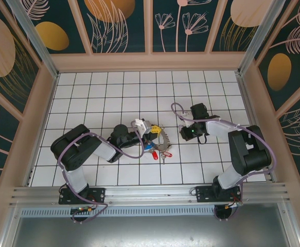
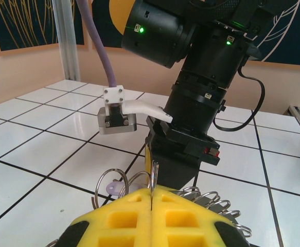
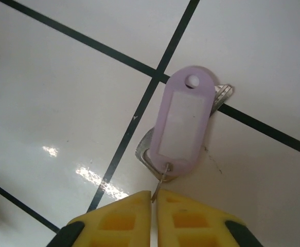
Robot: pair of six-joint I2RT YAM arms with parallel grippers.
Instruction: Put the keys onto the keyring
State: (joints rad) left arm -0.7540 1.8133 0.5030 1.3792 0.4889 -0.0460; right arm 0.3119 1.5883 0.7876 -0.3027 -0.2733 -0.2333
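Observation:
My left gripper is shut on the thin metal keyring, which stands edge-on between its yellow pads. Several keys' wire loops fan out to the right of the pads, and a pale tag lies behind them. From above, the keyring sits mid-floor with red and blue tagged keys beside it. My right gripper is closing on the small wire loop of a key with a lilac tag, lying on the tile. The right gripper's black body is just beyond the keyring.
The white tiled floor has a wooden rim and patterned walls around it. An aluminium rail runs along the near edge by the arm bases. The right arm's purple cable and white camera mount are beyond the left gripper.

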